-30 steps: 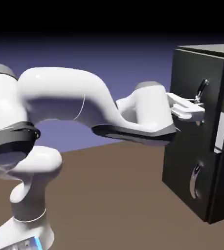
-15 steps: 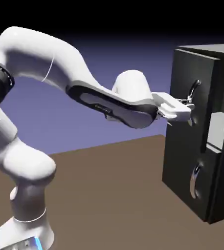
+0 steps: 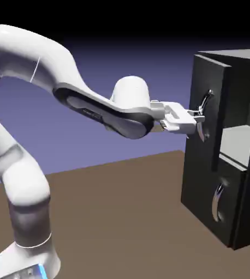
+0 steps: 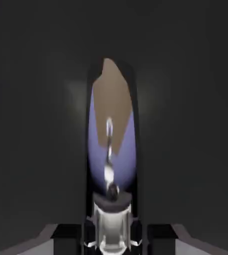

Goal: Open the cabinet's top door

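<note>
The black cabinet (image 3: 246,180) stands at the exterior view's right. Its top door (image 3: 202,147) hangs partly open, swung out toward the arm, and a pale interior shelf shows behind it. My gripper (image 3: 199,115) is shut on the top door's curved silver handle (image 3: 206,103). In the hand view that handle (image 4: 111,144) rises large and mirror-like from between my fingertips (image 4: 89,233), with my gripper (image 4: 111,235) at the bottom edge. The dark face of the top door (image 4: 185,124) fills the frame around it.
The shorter lower panel (image 3: 201,204) is flush with the cabinet front, and its own silver handle (image 3: 218,202) is untouched. Brown table (image 3: 121,218) stretches between the robot's base and the cabinet. My forearm (image 3: 105,111) reaches across at door height.
My hand has pulled back to the exterior view's left with the handle in its grip. The top door has swung further out, and more of the pale interior shows. My elbow has risen.
</note>
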